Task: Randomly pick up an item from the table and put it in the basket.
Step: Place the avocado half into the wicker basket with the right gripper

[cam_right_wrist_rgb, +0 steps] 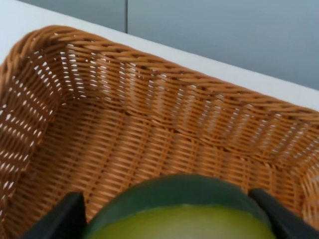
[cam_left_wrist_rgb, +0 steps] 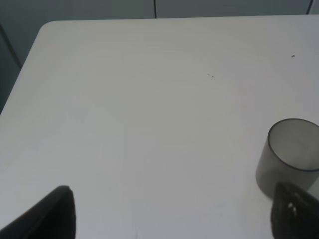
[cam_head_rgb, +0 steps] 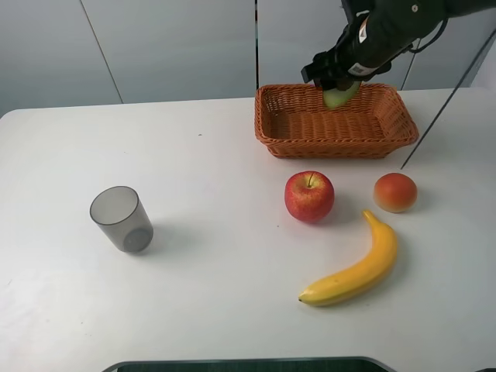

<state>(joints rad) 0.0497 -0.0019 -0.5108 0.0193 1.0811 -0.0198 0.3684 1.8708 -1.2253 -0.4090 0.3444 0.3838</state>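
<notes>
My right gripper (cam_head_rgb: pixel 338 87) is shut on the halved avocado (cam_head_rgb: pixel 340 96) and holds it just above the far part of the orange-brown wicker basket (cam_head_rgb: pixel 287 124). In the right wrist view the avocado's dark green skin and pale flesh (cam_right_wrist_rgb: pixel 182 209) sit between the two fingers (cam_right_wrist_rgb: pixel 60 219), with the basket's woven floor (cam_right_wrist_rgb: pixel 124 149) below. My left gripper (cam_left_wrist_rgb: pixel 172 219) is open and empty above the white table (cam_left_wrist_rgb: pixel 149 99), its two fingertips (cam_left_wrist_rgb: pixel 50 214) wide apart. The left arm does not show in the exterior high view.
A grey translucent cup (cam_head_rgb: pixel 122 218) stands at the left, also in the left wrist view (cam_left_wrist_rgb: pixel 289 154). A red apple (cam_head_rgb: pixel 309 196), an orange-red round fruit (cam_head_rgb: pixel 395 192) and a yellow banana (cam_head_rgb: pixel 356 267) lie in front of the basket.
</notes>
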